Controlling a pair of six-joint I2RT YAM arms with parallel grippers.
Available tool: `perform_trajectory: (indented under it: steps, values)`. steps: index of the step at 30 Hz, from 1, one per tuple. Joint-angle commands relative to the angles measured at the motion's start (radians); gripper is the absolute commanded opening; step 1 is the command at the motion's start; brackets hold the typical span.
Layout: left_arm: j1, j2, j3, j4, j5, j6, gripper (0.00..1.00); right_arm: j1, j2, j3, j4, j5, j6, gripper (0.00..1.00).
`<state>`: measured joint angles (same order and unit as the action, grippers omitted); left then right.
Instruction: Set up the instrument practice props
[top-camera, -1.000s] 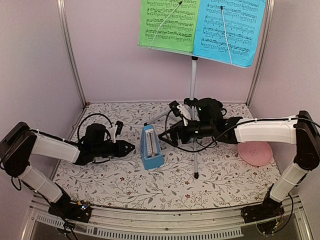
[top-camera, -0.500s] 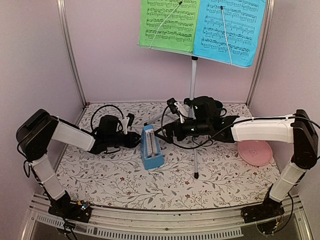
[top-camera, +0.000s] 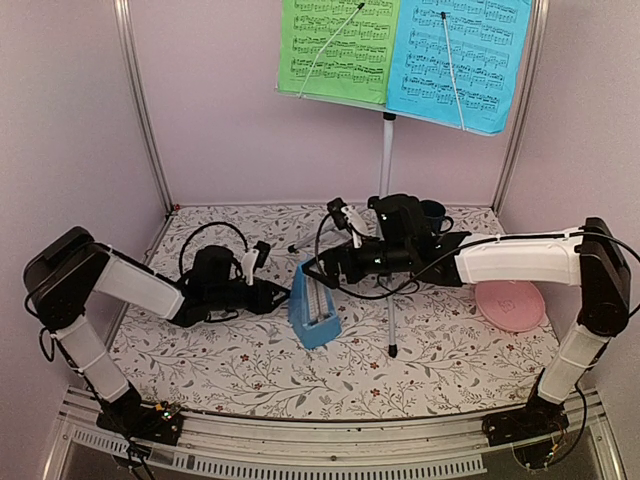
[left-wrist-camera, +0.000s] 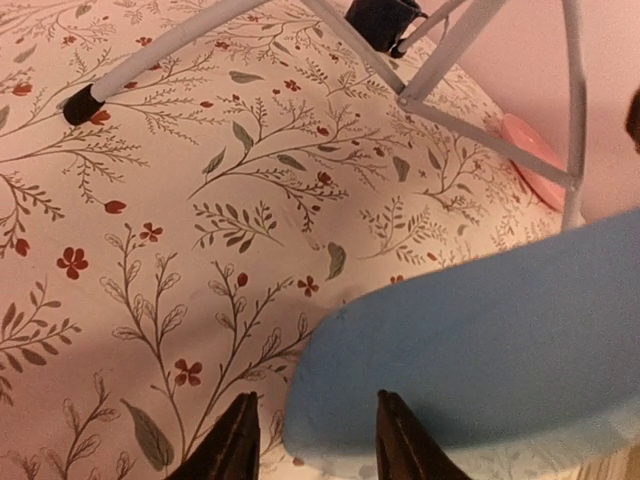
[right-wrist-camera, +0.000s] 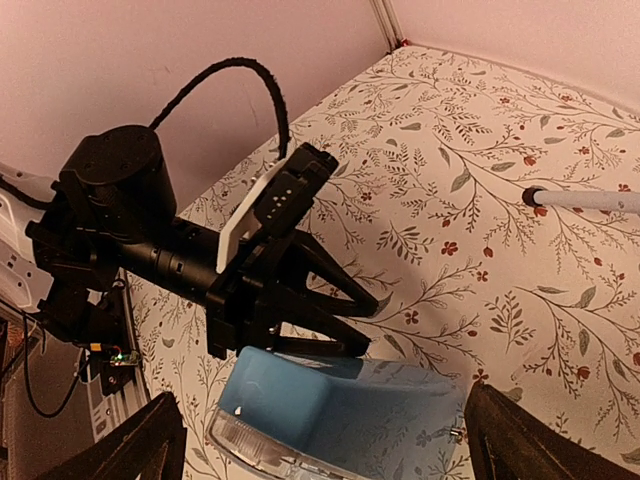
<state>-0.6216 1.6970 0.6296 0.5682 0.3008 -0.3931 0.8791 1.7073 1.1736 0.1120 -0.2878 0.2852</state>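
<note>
You see one music stand (top-camera: 385, 160), upper centre of the frame. It carries two sheets of music: one green sheet (top-camera: 310, 50) and one blue sheet (top-camera: 485, 50). Two wire page holders (top-camera: 331, 45), one across each sheet. One blue metronome (top-camera: 314, 305), mid-frame. One dark mug (top-camera: 432, 214), centre right. One pink plate (top-camera: 510, 304), right side. Two grippers: left gripper (top-camera: 285, 296) and right gripper (top-camera: 312, 272). One floral table cover (top-camera: 250, 370).
</note>
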Motion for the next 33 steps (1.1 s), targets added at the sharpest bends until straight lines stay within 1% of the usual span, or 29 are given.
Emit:
perform_trajectory:
  steps: [1, 3, 5, 10, 13, 16, 20, 23, 27, 30, 33]
  values:
    - [-0.011, -0.115, -0.123, 0.076, -0.051, 0.003, 0.51, 0.015, 0.024, 0.029, -0.019, -0.011, -0.019, 0.99]
    - [-0.014, -0.152, -0.189, 0.127, -0.077, 0.002, 0.56, 0.016, 0.031, 0.029, -0.020, -0.012, -0.020, 1.00]
    - [-0.028, -0.169, -0.242, 0.180, -0.092, 0.011, 0.56, 0.019, 0.035, 0.053, -0.021, -0.009, -0.020, 0.99]
    - [-0.078, -0.131, -0.283, 0.193, -0.192, 0.043, 0.45, 0.023, 0.040, 0.063, -0.033, 0.024, -0.021, 0.97]
    - [-0.080, -0.084, -0.265, 0.192, -0.218, 0.047, 0.40, 0.026, 0.043, 0.065, -0.044, 0.049, -0.017, 0.97]
    - [-0.083, -0.043, -0.225, 0.180, -0.214, 0.048, 0.36, 0.030, 0.049, 0.078, -0.064, 0.085, -0.013, 0.96]
    - [-0.090, -0.005, -0.192, 0.176, -0.213, 0.049, 0.33, 0.041, 0.057, 0.098, -0.086, 0.119, -0.001, 0.95]
    - [-0.091, 0.004, -0.189, 0.177, -0.231, 0.056, 0.30, 0.058, 0.061, 0.110, -0.097, 0.162, 0.017, 0.91]
    - [-0.096, 0.001, -0.194, 0.174, -0.254, 0.095, 0.27, 0.098, 0.076, 0.142, -0.126, 0.228, 0.013, 0.89]
    - [-0.101, 0.011, -0.185, 0.161, -0.257, 0.117, 0.26, 0.104, 0.094, 0.156, -0.150, 0.249, 0.018, 0.88]
    - [-0.116, 0.022, -0.172, 0.150, -0.252, 0.135, 0.24, 0.107, 0.106, 0.161, -0.165, 0.268, 0.024, 0.85]
